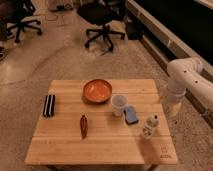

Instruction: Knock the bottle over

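Observation:
The small clear bottle (149, 127) with a whitish cap stands on the wooden table (65, 145) near its right edge, in front of a blue sponge-like block (131, 115). A translucent white cup (118, 104) stands just behind and to the left of that block. My white arm comes in from the right and bends down beside the table's right edge. My gripper (172, 111) hangs at the arm's lower end, to the right of the bottle and a little farther back, apart from it.
An orange bowl (97, 91) sits at the table's back middle. A dark red pepper-like object (83, 126) lies in the middle and a black flat object (48, 105) at the left. Office chairs (102, 20) stand on the floor behind.

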`<action>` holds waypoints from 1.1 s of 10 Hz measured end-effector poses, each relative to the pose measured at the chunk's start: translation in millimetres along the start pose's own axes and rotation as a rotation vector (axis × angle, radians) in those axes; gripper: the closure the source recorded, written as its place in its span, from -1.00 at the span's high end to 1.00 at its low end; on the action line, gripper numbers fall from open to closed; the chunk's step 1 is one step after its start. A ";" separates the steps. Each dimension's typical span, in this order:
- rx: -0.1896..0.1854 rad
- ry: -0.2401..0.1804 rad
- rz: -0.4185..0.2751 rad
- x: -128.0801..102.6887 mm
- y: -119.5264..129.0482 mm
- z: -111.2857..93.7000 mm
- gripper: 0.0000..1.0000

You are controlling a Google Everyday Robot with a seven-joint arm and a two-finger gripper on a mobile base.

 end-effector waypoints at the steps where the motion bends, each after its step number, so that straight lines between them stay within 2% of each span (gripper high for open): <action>1: 0.000 0.000 0.000 0.0 0.0 0.0 0.30; 11: 0.000 0.000 0.000 0.0 0.0 0.0 0.30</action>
